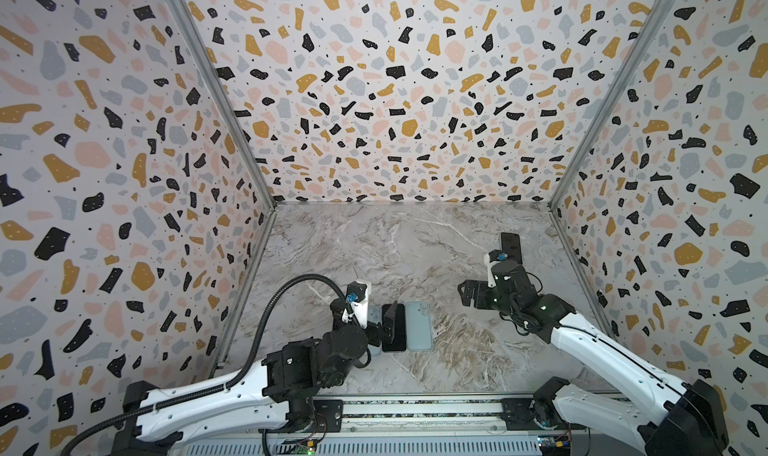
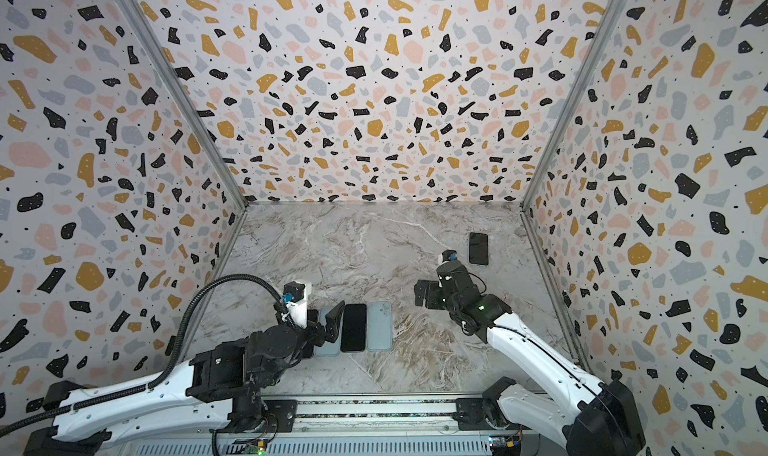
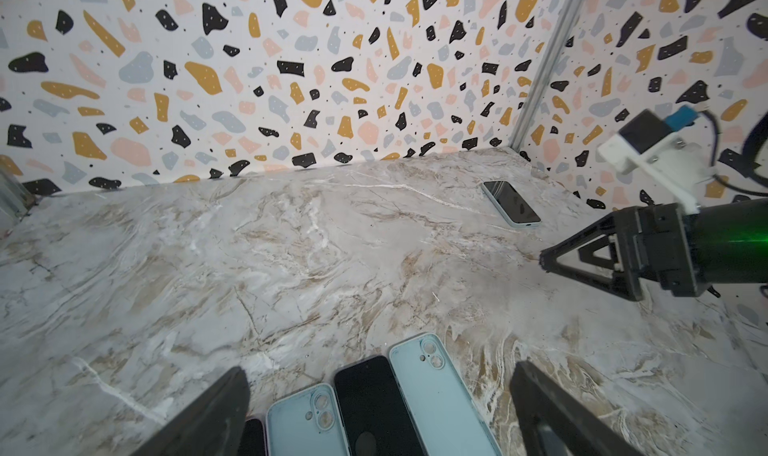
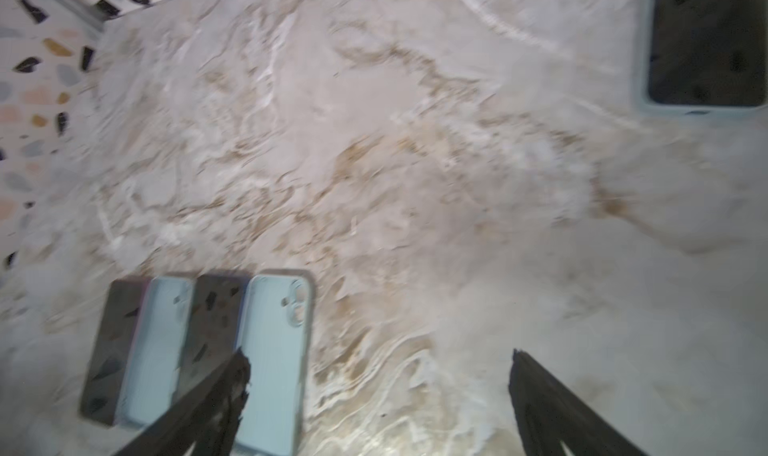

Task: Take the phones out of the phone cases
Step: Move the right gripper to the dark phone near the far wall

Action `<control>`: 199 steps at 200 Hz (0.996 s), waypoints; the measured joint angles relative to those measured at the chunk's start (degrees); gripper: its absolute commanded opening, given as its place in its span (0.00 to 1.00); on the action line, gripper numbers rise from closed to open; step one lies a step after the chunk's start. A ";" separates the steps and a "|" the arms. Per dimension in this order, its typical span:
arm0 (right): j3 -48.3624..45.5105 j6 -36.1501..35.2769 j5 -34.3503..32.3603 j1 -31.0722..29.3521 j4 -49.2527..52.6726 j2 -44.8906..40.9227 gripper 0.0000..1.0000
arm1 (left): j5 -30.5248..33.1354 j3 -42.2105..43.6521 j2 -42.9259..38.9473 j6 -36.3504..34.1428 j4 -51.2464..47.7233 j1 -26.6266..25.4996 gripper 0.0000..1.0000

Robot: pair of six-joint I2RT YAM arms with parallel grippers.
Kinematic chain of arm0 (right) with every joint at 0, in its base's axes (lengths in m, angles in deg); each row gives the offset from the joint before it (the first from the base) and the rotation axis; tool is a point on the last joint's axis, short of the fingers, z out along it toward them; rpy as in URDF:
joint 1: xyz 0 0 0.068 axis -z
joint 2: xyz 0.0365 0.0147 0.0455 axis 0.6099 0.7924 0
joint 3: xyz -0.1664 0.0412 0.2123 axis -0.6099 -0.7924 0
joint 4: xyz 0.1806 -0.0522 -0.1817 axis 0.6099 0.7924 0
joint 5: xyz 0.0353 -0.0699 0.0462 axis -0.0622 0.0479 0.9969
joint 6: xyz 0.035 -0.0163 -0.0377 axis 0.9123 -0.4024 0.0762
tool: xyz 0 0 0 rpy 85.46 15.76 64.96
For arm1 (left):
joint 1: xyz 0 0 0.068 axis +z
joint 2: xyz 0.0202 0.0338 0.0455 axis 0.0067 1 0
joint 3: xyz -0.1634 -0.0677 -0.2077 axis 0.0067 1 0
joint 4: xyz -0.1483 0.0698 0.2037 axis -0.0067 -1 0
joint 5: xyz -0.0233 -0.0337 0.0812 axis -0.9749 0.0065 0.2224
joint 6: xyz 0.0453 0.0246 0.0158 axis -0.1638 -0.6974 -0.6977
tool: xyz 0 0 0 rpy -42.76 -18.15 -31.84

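While we hover over the marble table [image 2: 332, 242], our left gripper [image 2: 324, 327] gapes wide above a near row of loose phones and cases [image 2: 353, 327], our right gripper [image 2: 427, 295] spreads empty mid-right, and the phone [image 4: 706, 38] lies in its phone case [image 4: 643, 59] far right

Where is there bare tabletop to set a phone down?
Free: middle and far left of the marble tabletop, between back wall and black phone; also right of the rightmost light blue case. Crowded: near left, that row packed side by side under the left gripper; far right, cased phone near the right gripper.
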 measured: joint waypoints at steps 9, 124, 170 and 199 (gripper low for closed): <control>0.24 -1.66 -1.73 2.51 0.55 0.02 0.99 | -1.66 0.07 1.16 0.52 0.81 1.95 0.99; 11.96 -22.14 1.07 28.41 -6.64 21.24 1.00 | -15.50 -2.23 16.90 0.20 5.35 13.86 1.00; 19.34 -25.38 4.31 30.86 -8.94 35.52 0.98 | -18.82 -4.02 22.21 -0.98 8.59 15.76 1.00; 23.85 -25.90 5.09 31.26 -9.66 42.56 0.97 | -20.33 -4.07 24.35 -1.57 9.79 16.35 1.00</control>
